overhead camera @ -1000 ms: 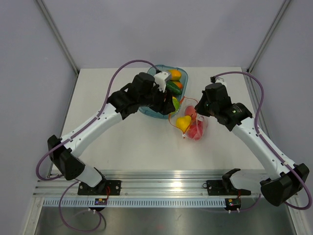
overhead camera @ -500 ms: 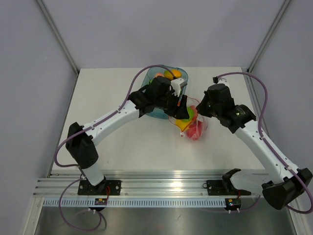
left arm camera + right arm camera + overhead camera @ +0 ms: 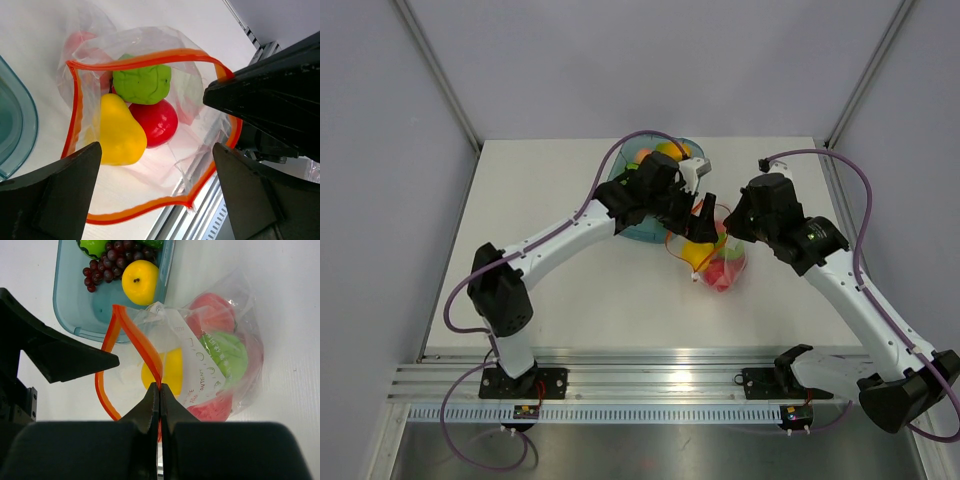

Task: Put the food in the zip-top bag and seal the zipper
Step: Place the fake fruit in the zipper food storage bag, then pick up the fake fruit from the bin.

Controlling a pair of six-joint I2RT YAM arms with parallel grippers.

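The zip-top bag point(image 3: 215, 355) lies on the white table with its mouth held up and wide. My right gripper point(image 3: 160, 387) point(image 3: 729, 222) is shut on the zipper point(image 3: 131, 332), the orange strip along the bag's mouth. Just above that mouth hangs my left gripper point(image 3: 156, 165) point(image 3: 703, 222), open and holding nothing. Down through the zipper point(image 3: 145, 59) I see food in the bag: a green bell pepper, a yellow pear point(image 3: 120, 132) and a red apple point(image 3: 155, 121). Another red fruit point(image 3: 212, 315) presses against the bag's far wall.
A translucent blue tray point(image 3: 75, 305) point(image 3: 638, 230) stands just behind the bag, half under my left arm. It holds purple grapes point(image 3: 107, 262), a yellow-orange round fruit point(image 3: 140, 282) and a dark green piece point(image 3: 92, 246). The metal rail runs along the table's near edge.
My left arm swung from the tray to over the bag with a green bell pepper, then opened. The green bell pepper now lies in the bag. The right gripper kept its hold.
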